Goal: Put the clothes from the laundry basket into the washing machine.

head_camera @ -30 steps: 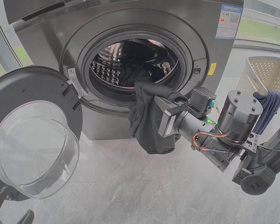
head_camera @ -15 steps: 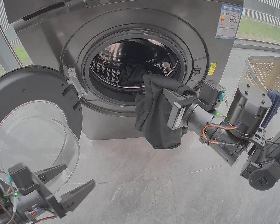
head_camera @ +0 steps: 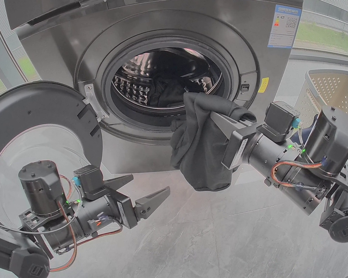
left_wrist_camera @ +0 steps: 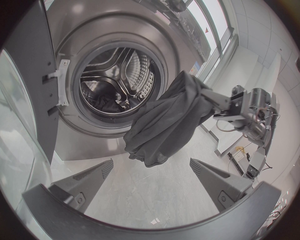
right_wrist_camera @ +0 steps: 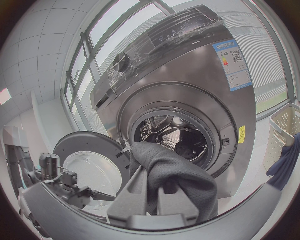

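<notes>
**Dark garment hanging at the drum mouth, right arm carrying**

The washing machine stands straight ahead of me. Its round door is swung fully open to my left, and the drum is exposed. Some dark clothes already lie inside, low in the drum. The laundry basket stands on the floor to the right of the machine, with a blue cloth draped over its near rim.

The dark garment is in the air, not yet in the drum. Its top fold sits just in front of the lower right edge of the opening. The rest hangs straight down past the machine's front, so its long axis is vertical and most of its bulk is below the rim.

My right gripper is clamped on the top fold, with the cloth bunched over both fingers. From that gripper the opening lies ahead, slightly up and to the left. I judge the next move needs the garment lifted and pushed forward, or the hanging tail will catch on the rim.

My left gripper is spread wide and holds nothing. It sits low in front of the door, its fingertips just short of the garment's left side, but the right arm is clearly the nearer one.
</notes>
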You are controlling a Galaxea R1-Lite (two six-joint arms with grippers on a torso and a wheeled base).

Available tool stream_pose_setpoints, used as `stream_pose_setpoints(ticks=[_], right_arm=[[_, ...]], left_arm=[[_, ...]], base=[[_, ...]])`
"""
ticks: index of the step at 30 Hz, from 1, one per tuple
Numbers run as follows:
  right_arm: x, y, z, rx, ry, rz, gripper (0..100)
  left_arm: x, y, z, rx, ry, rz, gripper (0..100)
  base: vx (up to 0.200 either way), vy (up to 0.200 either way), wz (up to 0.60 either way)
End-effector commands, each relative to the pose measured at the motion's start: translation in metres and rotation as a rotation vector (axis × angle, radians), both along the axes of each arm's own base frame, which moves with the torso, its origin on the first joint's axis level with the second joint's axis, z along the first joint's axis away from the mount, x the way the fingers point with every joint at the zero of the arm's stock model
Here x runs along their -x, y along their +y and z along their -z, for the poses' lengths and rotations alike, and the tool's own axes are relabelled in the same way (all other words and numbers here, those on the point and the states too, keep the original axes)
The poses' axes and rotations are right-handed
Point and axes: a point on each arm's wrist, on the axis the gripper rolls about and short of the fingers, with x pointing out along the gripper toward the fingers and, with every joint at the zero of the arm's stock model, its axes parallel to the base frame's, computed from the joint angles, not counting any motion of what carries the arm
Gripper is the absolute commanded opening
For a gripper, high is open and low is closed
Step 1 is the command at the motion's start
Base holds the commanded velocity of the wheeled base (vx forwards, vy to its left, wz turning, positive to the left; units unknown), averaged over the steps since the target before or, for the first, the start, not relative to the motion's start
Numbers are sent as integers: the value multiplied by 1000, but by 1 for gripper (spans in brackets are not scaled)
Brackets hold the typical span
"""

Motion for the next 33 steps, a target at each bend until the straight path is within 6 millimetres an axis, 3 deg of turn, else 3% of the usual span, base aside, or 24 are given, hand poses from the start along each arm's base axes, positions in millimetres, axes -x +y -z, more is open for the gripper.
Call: stream_pose_setpoints(ticks=[1,17,26,33], right_arm=[[12,-2,-5,-11,-8,-27,0],[15,-1,-2,-5,-3,-42,0],[16,2,-4,-11,-8,-48,0],[17,2,-5,-9,-9,-51,0]], left_arm=[[-20,-10,17,-26,48,-4,100],[-42,-26,46,-40,102,10,100],[-54,-54,61,32,111,58,100],[-64,-65,72,75,89,86,100]], base=[[0,0,0],[0,0,0],[0,0,0],[0,0,0]])
